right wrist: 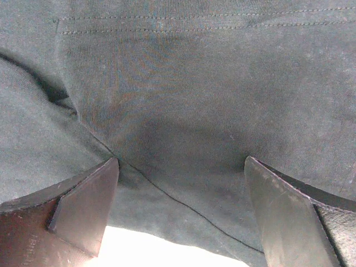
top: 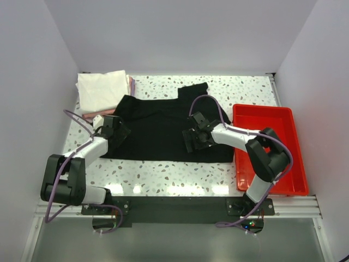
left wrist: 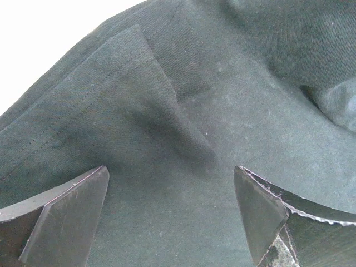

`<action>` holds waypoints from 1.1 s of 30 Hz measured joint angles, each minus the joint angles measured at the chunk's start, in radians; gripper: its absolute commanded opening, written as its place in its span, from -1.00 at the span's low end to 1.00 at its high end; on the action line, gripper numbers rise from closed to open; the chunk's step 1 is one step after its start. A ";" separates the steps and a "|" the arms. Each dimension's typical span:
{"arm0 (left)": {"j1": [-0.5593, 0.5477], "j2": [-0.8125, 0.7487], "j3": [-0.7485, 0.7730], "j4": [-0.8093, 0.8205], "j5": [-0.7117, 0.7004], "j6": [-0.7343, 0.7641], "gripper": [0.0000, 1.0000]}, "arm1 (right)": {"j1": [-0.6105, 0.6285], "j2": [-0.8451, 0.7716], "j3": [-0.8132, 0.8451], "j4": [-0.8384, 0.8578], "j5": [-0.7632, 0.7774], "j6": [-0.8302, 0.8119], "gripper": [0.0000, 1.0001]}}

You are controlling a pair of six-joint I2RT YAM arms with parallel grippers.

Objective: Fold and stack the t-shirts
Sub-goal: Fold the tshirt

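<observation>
Both arms stretch out low from their bases, the left gripper (top: 113, 130) and right gripper (top: 192, 140) angled downward, jaws spread wide.

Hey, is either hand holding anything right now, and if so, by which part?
Nothing is held. The left hand and the right hand both stand open over the black t-shirt, with no cloth pinched between their fingers.

Bare surface (top: 169, 176) strip along near edge, red tray (top: 272, 117) blocking right edge, folded shirts (top: 102, 91) filling far left corner
</observation>
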 measured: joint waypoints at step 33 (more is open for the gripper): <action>0.000 -0.440 -0.181 -0.502 -0.048 -0.154 1.00 | 0.289 -0.312 -0.312 -0.035 0.066 0.319 0.98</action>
